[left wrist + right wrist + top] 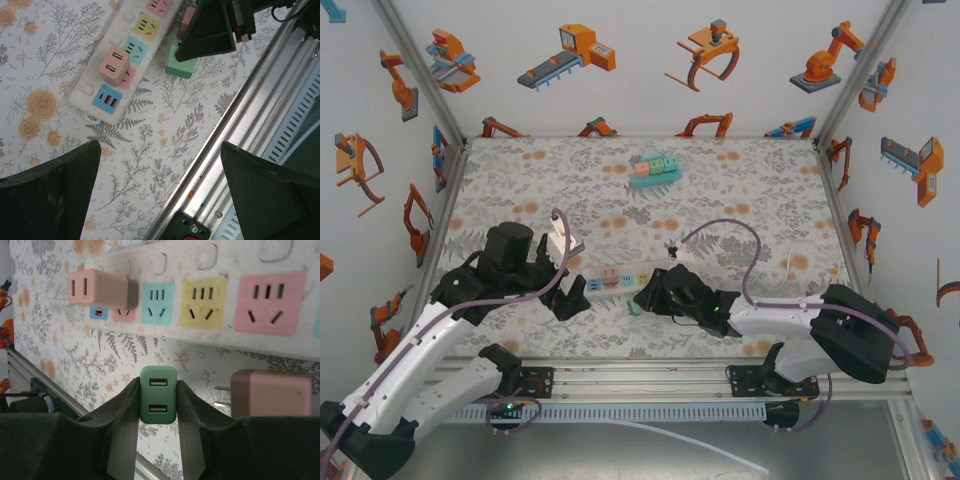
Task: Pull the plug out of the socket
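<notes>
A white power strip (pixel 613 277) with coloured sockets lies at the table's front middle. One pink plug (pixel 114 65) is still seated near the strip's end (pixel 100 288). My right gripper (pixel 158 386) is shut on a green two-port plug (pixel 158 402), holding it clear of the power strip (pixel 200 295), just in front of it (pixel 636 305). A second pink plug (pixel 270 392) lies loose on the table beside it, prongs showing. My left gripper (pixel 160 172) is open and empty, hovering over the cloth near the strip's left end (pixel 572 292).
The aluminium front rail (pixel 250 125) runs right below the left gripper. A teal block with coloured tops (pixel 654 168) sits at the back middle. White and purple cables (pixel 740 240) trail across the right side of the floral cloth.
</notes>
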You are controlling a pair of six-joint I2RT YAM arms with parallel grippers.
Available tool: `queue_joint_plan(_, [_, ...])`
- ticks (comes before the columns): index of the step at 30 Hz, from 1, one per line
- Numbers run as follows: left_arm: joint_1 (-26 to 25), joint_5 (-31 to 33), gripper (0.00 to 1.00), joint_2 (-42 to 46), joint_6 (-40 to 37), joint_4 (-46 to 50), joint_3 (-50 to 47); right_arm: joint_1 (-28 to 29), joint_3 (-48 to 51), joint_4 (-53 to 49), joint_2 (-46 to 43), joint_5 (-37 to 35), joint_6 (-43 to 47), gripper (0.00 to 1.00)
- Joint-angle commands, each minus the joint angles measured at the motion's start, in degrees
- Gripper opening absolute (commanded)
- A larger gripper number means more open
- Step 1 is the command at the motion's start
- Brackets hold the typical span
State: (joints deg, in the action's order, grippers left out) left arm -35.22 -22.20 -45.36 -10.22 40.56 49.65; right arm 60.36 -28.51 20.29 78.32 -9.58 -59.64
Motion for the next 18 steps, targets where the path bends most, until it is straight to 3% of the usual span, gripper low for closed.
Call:
queue_joint_plan(1, [-0.2,0.7,0.97,2.5,-1.0,-2.7,-1.6,1.8,-4.1,-1.0,1.5,-8.2,-0.9,0.12])
queue_joint_plan(18, [-0.1,1.2,0.97,3.0,-3.3,-5.3,-3.9,4.4,-8.3,-11.7,5.8,-14.7,-5.7,0.23])
